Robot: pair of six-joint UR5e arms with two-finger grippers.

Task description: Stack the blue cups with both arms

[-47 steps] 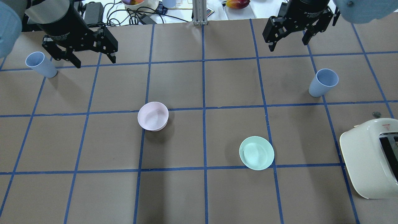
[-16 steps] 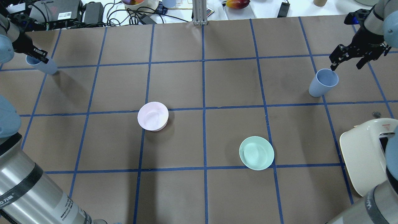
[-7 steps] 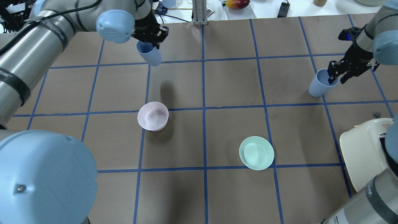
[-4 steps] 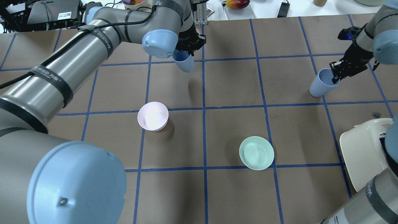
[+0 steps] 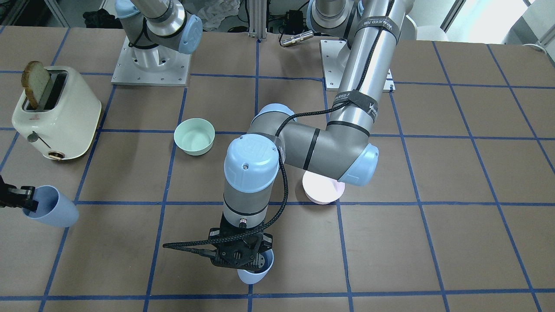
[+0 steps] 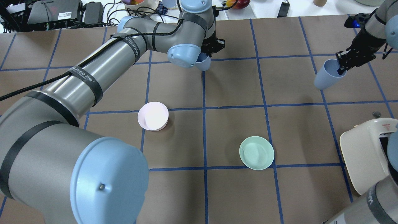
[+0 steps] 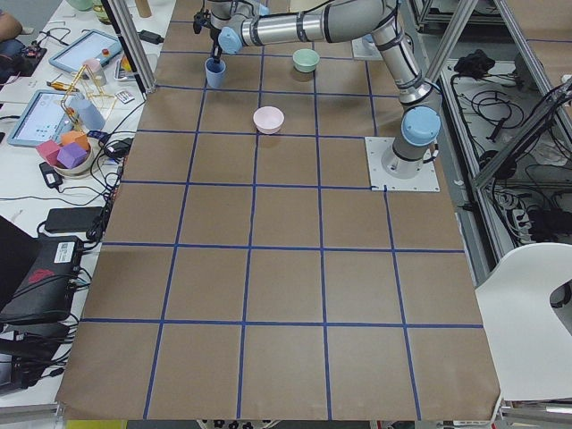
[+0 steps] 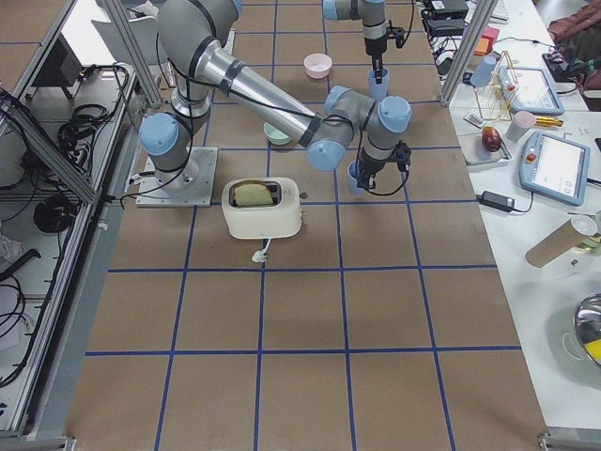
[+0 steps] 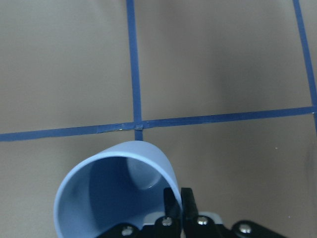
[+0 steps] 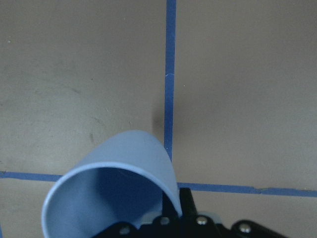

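Observation:
My left gripper (image 6: 205, 55) is shut on the rim of one blue cup (image 6: 203, 63) and holds it tilted above the table near the far middle. It also shows in the front view, gripper (image 5: 243, 259) and cup (image 5: 256, 273). In the left wrist view the fingers (image 9: 171, 204) pinch the cup's wall (image 9: 111, 191). My right gripper (image 6: 341, 66) is shut on the rim of the second blue cup (image 6: 326, 75), held tilted at the far right. The right wrist view shows that cup (image 10: 111, 186) close up, its rim pinched.
A pale pink bowl (image 6: 153, 116) stands left of the middle. A mint-green bowl (image 6: 256, 152) stands right of the middle. A cream toaster (image 6: 367, 155) with a bread slice (image 5: 35, 84) sits at the near right edge. Cables and clutter lie beyond the far edge.
My left arm has carried its cup from the far left to the far middle. My right gripper has closed on its cup and has tilted and shifted it away from the robot.

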